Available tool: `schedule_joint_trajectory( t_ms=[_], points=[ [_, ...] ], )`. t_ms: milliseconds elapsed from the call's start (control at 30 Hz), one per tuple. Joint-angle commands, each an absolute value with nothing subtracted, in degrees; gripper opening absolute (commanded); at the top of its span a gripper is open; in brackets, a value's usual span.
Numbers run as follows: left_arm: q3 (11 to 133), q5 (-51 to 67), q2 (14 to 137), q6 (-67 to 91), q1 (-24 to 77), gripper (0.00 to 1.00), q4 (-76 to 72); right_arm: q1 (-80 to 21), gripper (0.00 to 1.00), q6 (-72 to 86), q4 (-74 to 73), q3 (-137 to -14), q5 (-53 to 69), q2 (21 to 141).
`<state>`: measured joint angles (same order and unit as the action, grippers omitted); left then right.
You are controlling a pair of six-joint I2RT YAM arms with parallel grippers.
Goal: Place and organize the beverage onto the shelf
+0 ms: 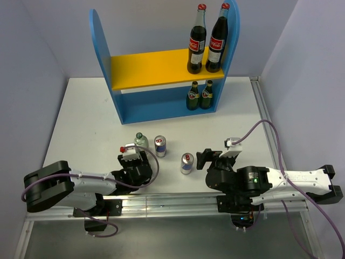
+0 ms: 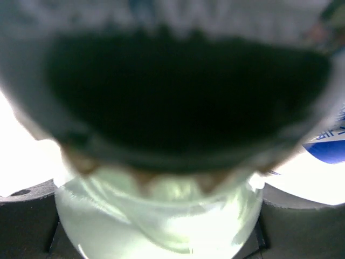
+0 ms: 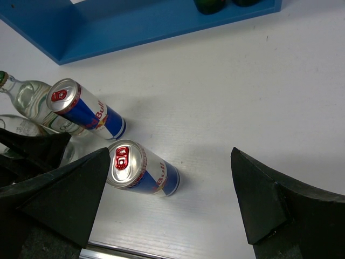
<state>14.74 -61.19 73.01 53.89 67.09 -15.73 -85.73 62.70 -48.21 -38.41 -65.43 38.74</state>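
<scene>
Left wrist view: found the left gripper [image 2: 159, 229] clamped on a clear bottle [image 2: 161, 210], with pale glass wedged between dark fingers [image 2: 27, 221] on both sides. Saw above the glass only a dark blur, too close to make out. From the top external view, placed this gripper low over the white table [image 1: 81, 118] near its front edge. Noted another bottle upright just beyond it, topped by a green cap [image 1: 139, 135].

Through the right wrist camera, caught the right gripper [image 3: 171, 156] spread wide and holding nothing, with black fingers [image 3: 59, 199] at either side of the frame. Spotted a near can [image 3: 141, 171] upright just beside the finger at the frame's left; could not tell whether touching. Picked out a far can [image 3: 86, 110] behind it, close to the green-capped bottle.

Farther back, found the shelf [image 1: 102, 59] at the table's rear, open toward the arms. Counted on its yellow board [image 1: 145, 67], at the right end, a left cola bottle [image 1: 197, 40] and a right cola bottle [image 1: 217, 38], upright and side by side. Saw directly beneath, on the blue base, a left green bottle [image 1: 192, 96] and a right green bottle [image 1: 206, 94], dark, upright, nearly touching.
</scene>
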Motion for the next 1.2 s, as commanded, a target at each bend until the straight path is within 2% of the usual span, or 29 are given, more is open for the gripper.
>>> schedule_joint_trajectory(
  t_ms=[0,133,367,533,667,833,1167],
  points=[
    [18.1,-60.21,71.64,58.09,67.15,0.0,-9.42,-86.22,1.0,63.19,-46.85,-38.15,-67.15,38.32],
    [20.91,-61.52,67.42,63.61,69.6,0.0,1.46,-86.13,1.0,63.02,-46.67,-37.97,-66.97,37.53],
    [35.66,-65.3,62.32,69.95,73.91,0.0,26.34,-86.22,1.0,62.49,-46.32,-38.05,-67.15,37.27],
    [45.95,-66.97,59.51,63.4,74.71,0.0,34.44,-86.13,1.0,62.32,-46.93,-38.67,-67.67,37.09],
    [56.39,-70.31,57.75,52.33,74.45,0.0,32.45,-86.13,1.0,62.23,-47.37,-38.85,-68.38,36.48],
    [63.17,-62.33,55.55,27.83,66.46,0.0,15.66,-86.13,1.0,62.31,-47.64,-39.2,-68.64,36.21],
    [83.75,-43.08,68.37,16.79,45.19,0.0,12.22,-86.13,1.0,64.25,-48.51,-38.41,-68.73,34.89]
  ],
)
